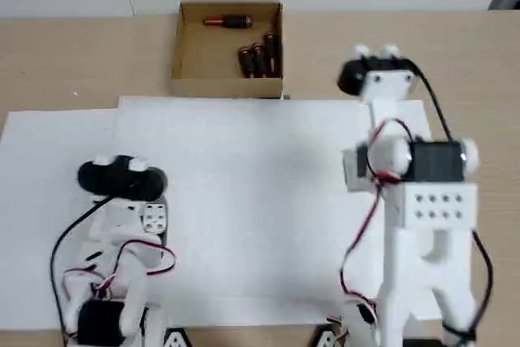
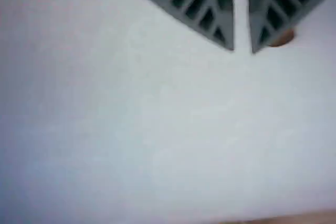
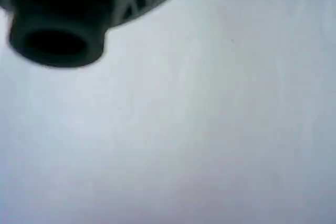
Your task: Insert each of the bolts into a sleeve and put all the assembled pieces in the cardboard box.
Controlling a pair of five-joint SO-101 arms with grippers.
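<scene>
On the wooden bench [image 1: 65, 54], saw a white sheet [image 1: 244, 201] spread as working ground. Found the cardboard box [image 1: 227, 87] at the far edge, holding assembled pieces [image 1: 258, 58] bunched by one wall, plus one more [image 1: 227, 21] lying crosswise. Noted the left tool [image 2: 242, 50] clenched to a sliver, gripping nothing, low over the sheet. Could not tell the state of the right tool [image 3: 126, 3]. Judged the task not yet complete.
</scene>
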